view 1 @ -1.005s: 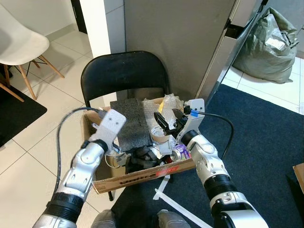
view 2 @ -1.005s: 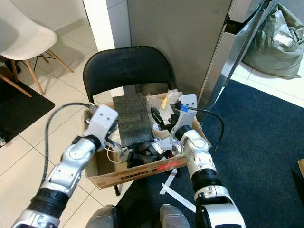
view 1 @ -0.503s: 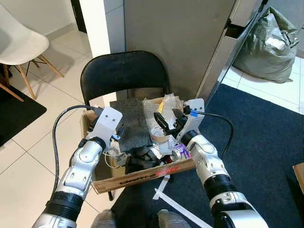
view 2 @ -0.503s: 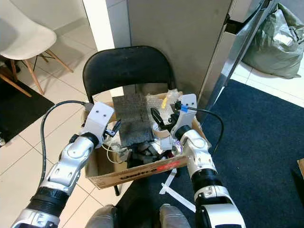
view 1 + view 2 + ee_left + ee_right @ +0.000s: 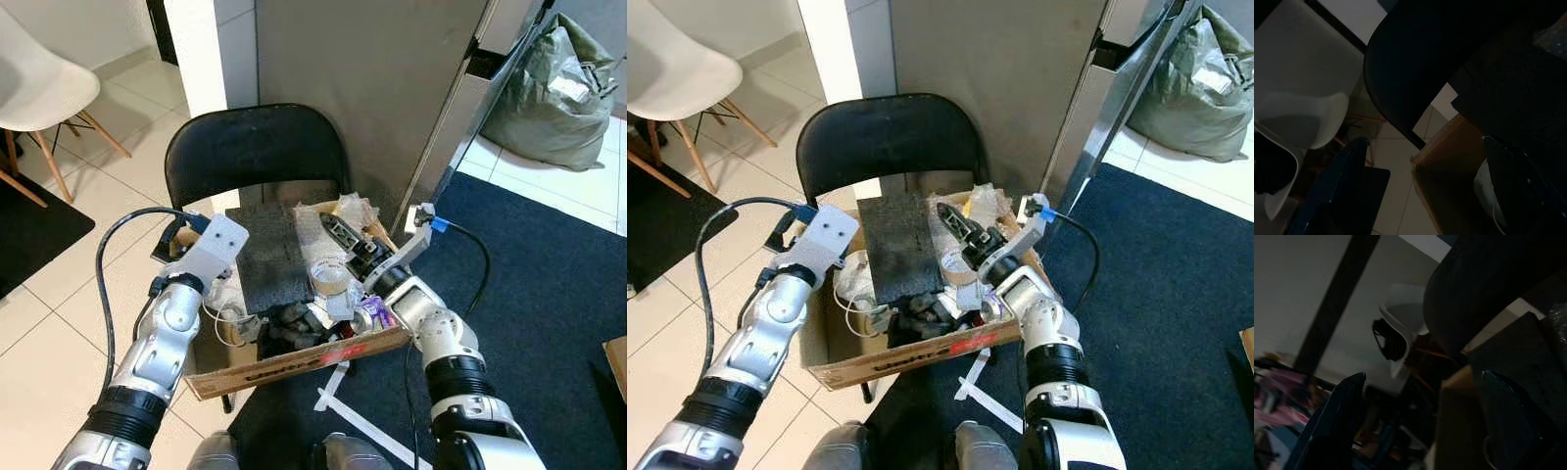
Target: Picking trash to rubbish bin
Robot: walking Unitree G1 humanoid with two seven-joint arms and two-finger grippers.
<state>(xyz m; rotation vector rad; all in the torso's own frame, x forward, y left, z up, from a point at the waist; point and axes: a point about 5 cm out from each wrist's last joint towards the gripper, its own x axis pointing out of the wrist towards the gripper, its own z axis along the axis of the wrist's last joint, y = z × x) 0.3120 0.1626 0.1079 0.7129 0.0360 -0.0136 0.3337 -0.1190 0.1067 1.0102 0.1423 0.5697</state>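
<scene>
Both jaws are wide open, and the right gripper (image 5: 338,230) hangs just above the tape roll (image 5: 329,275) in the box (image 5: 294,360).

Brown cardboard box (image 5: 294,364), matt foam (image 5: 266,257)

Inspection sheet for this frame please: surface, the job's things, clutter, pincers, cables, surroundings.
Surface: black folding chair carrying an open cardboard box.
Job's things: box holds a dark foam sheet, tape roll, bubble wrap, crumpled wrappers.
Clutter: white tape strips on the floor.
Pincers: left pincer open, at the box's left edge; right pincer open, over the box's right side.
Cables: black cable loops off each wrist.
Surroundings: white chair, navy carpet, full grey sack.
</scene>
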